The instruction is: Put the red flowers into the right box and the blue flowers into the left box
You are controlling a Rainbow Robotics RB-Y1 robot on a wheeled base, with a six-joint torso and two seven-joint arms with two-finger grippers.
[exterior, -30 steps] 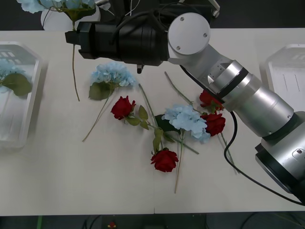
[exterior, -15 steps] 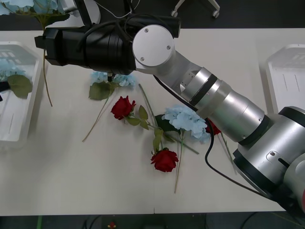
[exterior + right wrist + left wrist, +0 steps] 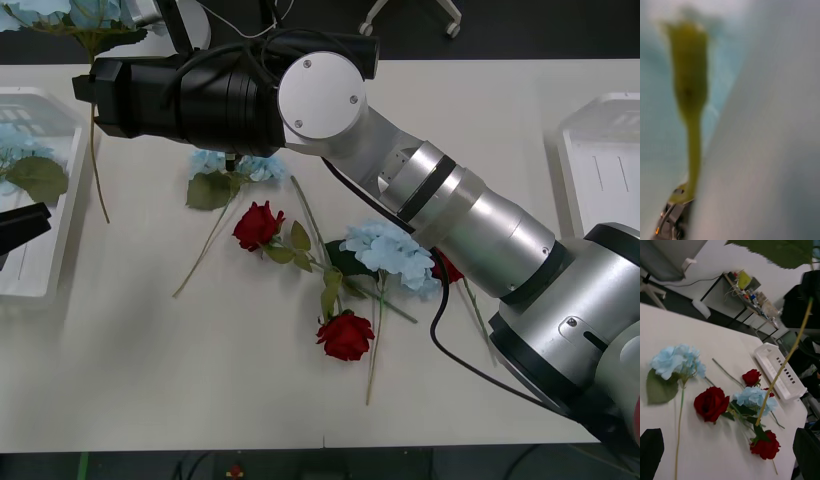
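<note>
Right arm stretched across to upper left of front frame, right gripper (image 3: 92, 88) clamped on stem of a blue flower (image 3: 60, 12), head at top left edge, stem hanging beside left box (image 3: 40, 285). Left gripper (image 3: 22, 228) at left edge over that box, fingers spread. More blue flowers (image 3: 390, 250) and red flowers (image 3: 258, 225) mid bench (image 3: 200, 380). Right box (image 3: 600, 150) far right.
</note>
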